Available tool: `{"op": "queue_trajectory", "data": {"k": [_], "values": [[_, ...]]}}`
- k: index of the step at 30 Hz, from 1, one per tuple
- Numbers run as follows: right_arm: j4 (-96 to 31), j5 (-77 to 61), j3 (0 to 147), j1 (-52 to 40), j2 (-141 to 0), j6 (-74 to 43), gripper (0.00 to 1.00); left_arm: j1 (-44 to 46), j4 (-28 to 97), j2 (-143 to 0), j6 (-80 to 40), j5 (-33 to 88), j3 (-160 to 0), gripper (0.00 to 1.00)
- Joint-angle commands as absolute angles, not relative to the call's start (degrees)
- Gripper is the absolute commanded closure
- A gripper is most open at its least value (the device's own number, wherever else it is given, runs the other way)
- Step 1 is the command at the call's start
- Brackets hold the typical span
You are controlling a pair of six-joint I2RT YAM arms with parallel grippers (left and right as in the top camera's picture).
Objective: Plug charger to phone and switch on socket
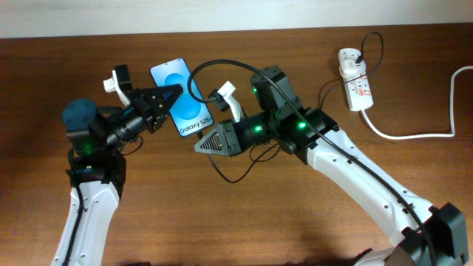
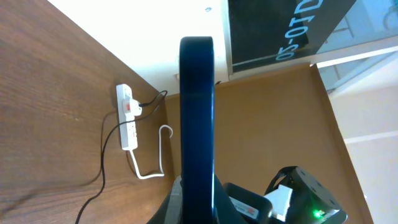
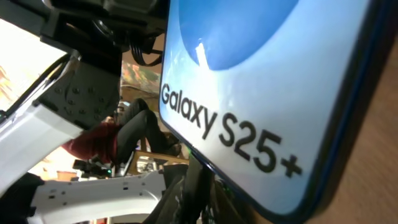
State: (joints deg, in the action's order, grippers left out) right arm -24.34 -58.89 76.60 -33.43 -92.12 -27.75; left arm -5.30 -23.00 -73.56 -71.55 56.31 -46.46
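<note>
- Two grippers converge on the phone (image 1: 188,107), left of the table's (image 1: 244,222) middle, and both are closed.
- Your left gripper (image 1: 171,96) is clamped on the phone from its left long edge, with the screen facing up. In the left wrist view you see the phone edge-on, standing straight out between the fingers.
- Your right gripper (image 1: 199,146) points left, pinched to a tip just beside the phone's lower short edge. You cannot tell whether the plug is between its fingers, because the right wrist view is filled by the blue screen and its lettering.
- Your right wrist camera's black cable arcs past the phone's upper right corner, then passes over the right arm. A loop of the charger's cable lies on the wood just below the right gripper. Its white adapter sits at the socket's far end.
- The socket (image 1: 357,89) lies near the table's far edge on the right, well apart from both grippers. Its cord (image 1: 399,137) sweeps out towards the right edge.
- For room to move, you have bare wood between the two arms towards the near edge, and more between the right arm and the socket. The left arm works close to the left edge.
</note>
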Motion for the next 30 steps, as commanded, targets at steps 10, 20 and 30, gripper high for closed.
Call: {"op": "queue_trajectory", "data": {"k": [10, 20, 30], "values": [[-18.6, -57.8, 76.7, -33.7, -92.3, -28.7, 0.96, -4.9, -9.6, -72.6, -62.6, 58.7, -47.2, 1.0], [-17.2, -58.1, 76.7, -31.9, -92.3, -30.6, 0.96, 1.9, -9.8, -72.6, -62.6, 62.2, -47.2, 1.0], [-18.7, -58.2, 76.7, -29.9, -92.3, -29.8, 0.95, 1.9, -9.8, -72.6, -62.7, 65.9, -47.2, 1.0]]}}
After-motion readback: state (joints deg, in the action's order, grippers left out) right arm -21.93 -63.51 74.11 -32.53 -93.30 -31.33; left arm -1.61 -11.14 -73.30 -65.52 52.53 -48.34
